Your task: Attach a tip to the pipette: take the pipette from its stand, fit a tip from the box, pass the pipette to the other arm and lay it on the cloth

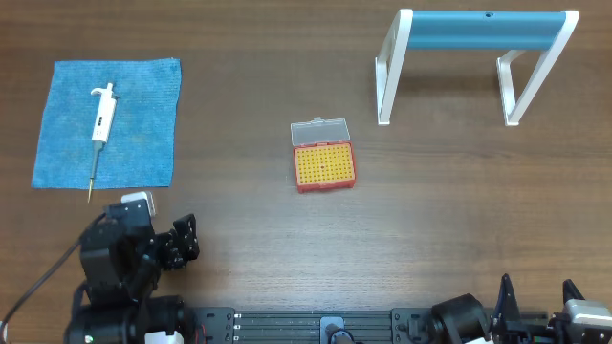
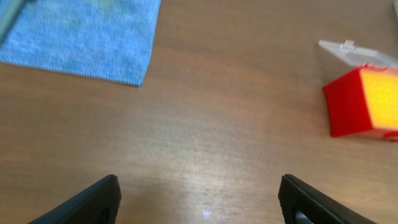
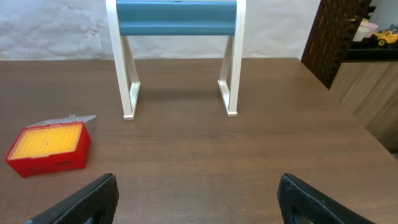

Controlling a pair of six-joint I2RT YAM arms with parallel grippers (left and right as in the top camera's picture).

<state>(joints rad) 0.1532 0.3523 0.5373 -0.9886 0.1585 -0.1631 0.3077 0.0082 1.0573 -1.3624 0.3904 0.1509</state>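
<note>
Table point(image 1: 249, 229) bears cloth point(image 1: 143, 105) and pipette point(image 1: 102, 117), tip point(image 1: 92, 182) faint.

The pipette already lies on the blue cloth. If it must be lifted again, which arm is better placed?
Left. The left gripper, open, is close to the cloth that holds the pipette; the right gripper stands far off, beyond the tip box.

bare table point(image 1: 239, 248) before both arms, tip box point(image 1: 324, 167) mid-table, stand point(image 1: 478, 57) far right
</note>
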